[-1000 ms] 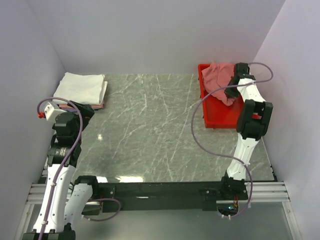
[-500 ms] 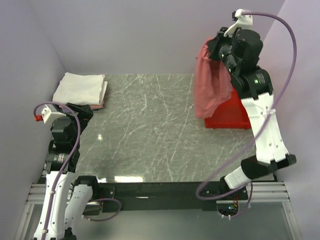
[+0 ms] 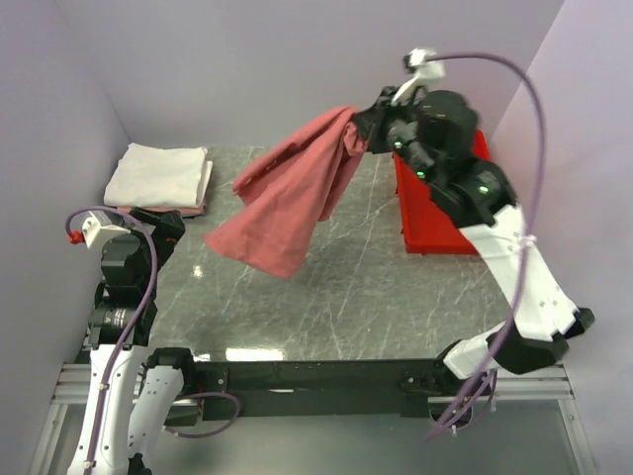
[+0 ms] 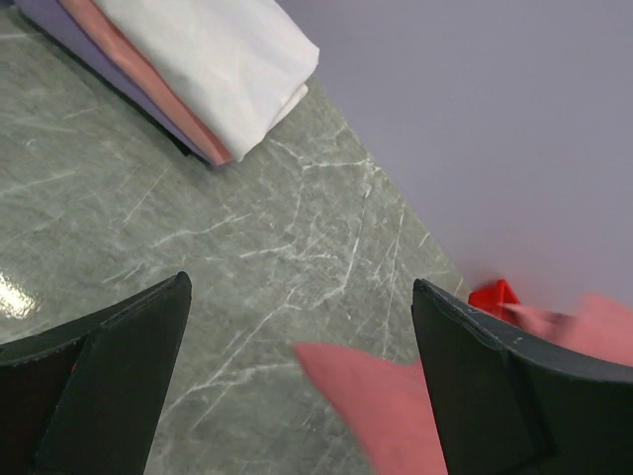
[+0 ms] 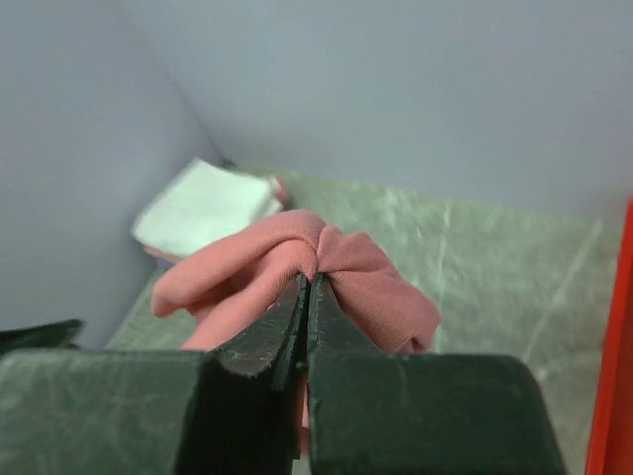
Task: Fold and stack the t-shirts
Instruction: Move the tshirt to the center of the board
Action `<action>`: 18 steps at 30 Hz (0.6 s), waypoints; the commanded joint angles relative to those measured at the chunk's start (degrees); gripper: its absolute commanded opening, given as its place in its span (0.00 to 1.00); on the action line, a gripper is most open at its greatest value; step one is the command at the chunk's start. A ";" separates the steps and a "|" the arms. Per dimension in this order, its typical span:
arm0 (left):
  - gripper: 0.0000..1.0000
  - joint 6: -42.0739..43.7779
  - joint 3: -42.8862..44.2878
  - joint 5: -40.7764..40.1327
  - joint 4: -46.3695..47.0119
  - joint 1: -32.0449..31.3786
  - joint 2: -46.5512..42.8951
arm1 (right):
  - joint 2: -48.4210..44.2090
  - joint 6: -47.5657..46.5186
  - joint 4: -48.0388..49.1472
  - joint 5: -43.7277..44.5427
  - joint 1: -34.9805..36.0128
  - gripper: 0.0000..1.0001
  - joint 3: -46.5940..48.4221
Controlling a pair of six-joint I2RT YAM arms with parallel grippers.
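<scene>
My right gripper (image 3: 358, 129) (image 5: 311, 282) is shut on a pinch of the salmon-red t-shirt (image 3: 287, 193) (image 5: 297, 272), high above the table. The shirt streams out to the left of it in mid-air, over the middle of the marble table (image 3: 336, 297). Its blurred lower edge shows as a salmon-red t-shirt (image 4: 386, 396) in the left wrist view. A folded stack of t-shirts (image 3: 158, 176) (image 4: 213, 64) (image 5: 203, 208), white on top with pale pink under it, lies at the far left corner. My left gripper (image 4: 297, 381) stands open and empty over the table's left side, near that stack.
A rigid red tray (image 3: 440, 223) (image 4: 495, 295) (image 5: 608, 396) sits at the far right, behind my raised right arm. Pale walls close in the table on the left, back and right.
My right gripper has lifted the salmon-red t-shirt out of the red tray and swung it left over the table, where it now flares out. The left arm has hardly moved.
</scene>
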 commanded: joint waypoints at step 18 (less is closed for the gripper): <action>0.99 -1.90 -8.32 8.89 5.19 0.27 17.74 | 14.10 7.01 -2.55 3.88 -8.93 0.84 -24.19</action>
